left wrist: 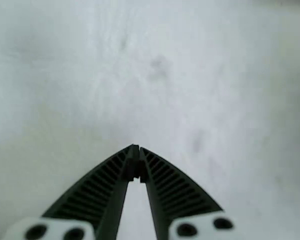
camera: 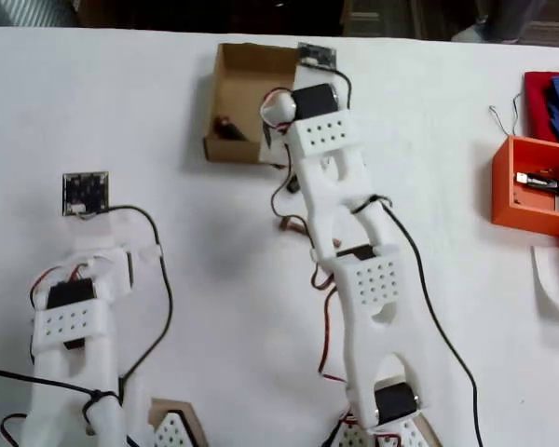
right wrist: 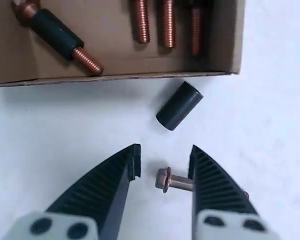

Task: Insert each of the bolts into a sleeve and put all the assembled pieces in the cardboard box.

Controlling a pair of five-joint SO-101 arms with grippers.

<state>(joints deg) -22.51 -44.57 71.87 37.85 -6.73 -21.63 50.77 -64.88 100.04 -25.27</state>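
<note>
The cardboard box [right wrist: 115, 75] [camera: 247, 102] holds an assembled bolt in a black sleeve [right wrist: 55, 34] [camera: 225, 128] and three more threaded copper ends [right wrist: 167, 22] toward its right side. A loose black sleeve [right wrist: 179, 106] lies on the table just outside the box wall. My right gripper [right wrist: 165, 152] is open over the table, with a copper bolt [right wrist: 172, 181] lying between its fingers, partly hidden behind one finger [right wrist: 210, 185]. My left gripper [left wrist: 135, 150] is shut on nothing over bare white table. The left arm [camera: 70, 317] stands at the near left.
The right arm [camera: 354, 242] stretches from the near edge to the box, trailing black and red cables. An orange box [camera: 531, 186] stands at the right edge, with red and blue cloth [camera: 550, 102] behind it. White table lies between the arms.
</note>
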